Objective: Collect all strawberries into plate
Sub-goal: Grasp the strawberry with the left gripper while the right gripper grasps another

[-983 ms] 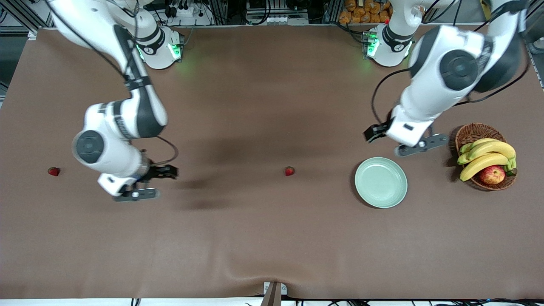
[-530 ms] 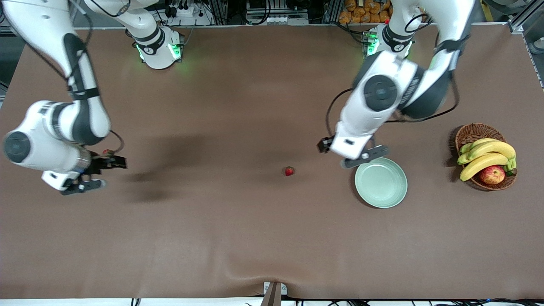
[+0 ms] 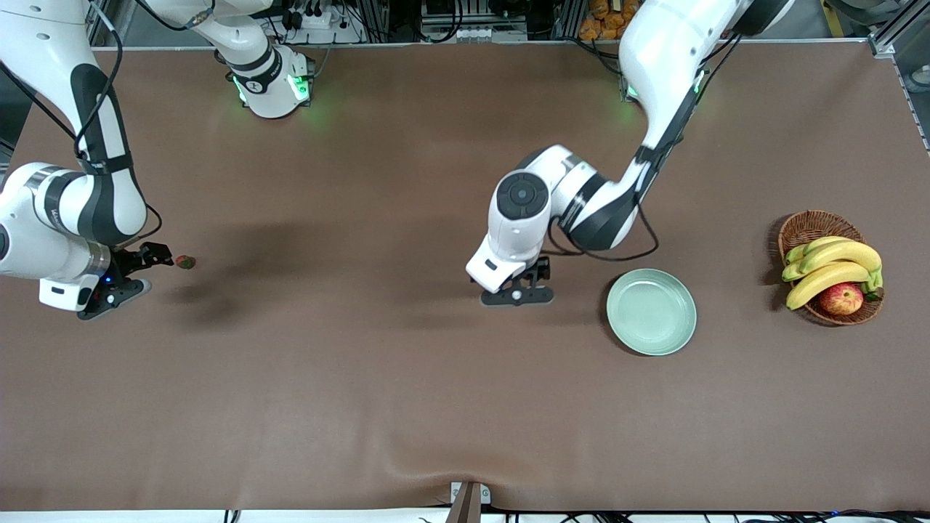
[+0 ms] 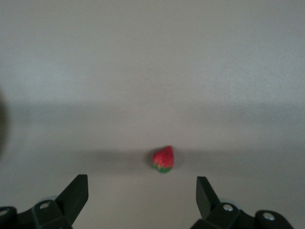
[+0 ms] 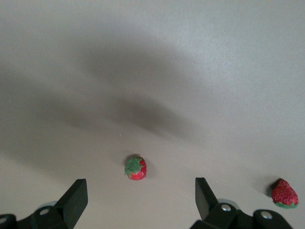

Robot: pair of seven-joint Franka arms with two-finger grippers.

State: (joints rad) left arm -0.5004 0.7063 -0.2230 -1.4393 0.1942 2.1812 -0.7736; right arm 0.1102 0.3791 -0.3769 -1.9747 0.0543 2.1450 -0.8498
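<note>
**Two-arm strawberry collection, both grippers poised for a first pick.** The right gripper, at the right arm's end of the brown cloth-covered table, has its jaws spread wide and empty over a small red strawberry with a green cap. A second strawberry lies near the first on the cloth.

At mid-table the left gripper is likewise wide and empty. The third strawberry lies just ahead of the gap between its jaws.

The round pale mint-green plate, with no berries in it, sits beside the left gripper toward the left arm's end. Next to the plate is a brown wicker basket holding yellow bananas and a red-yellow apple.

Likely hazards:
- Each berry is tiny against the open jaws, so an off-centre descent may nudge it into rolling away.
- A finger may knock the neighbouring second strawberry.
- Closing too firmly would bruise the fruit.
- The right arm's carry to the plate crosses the left arm's working area, which risks a collision.
</note>
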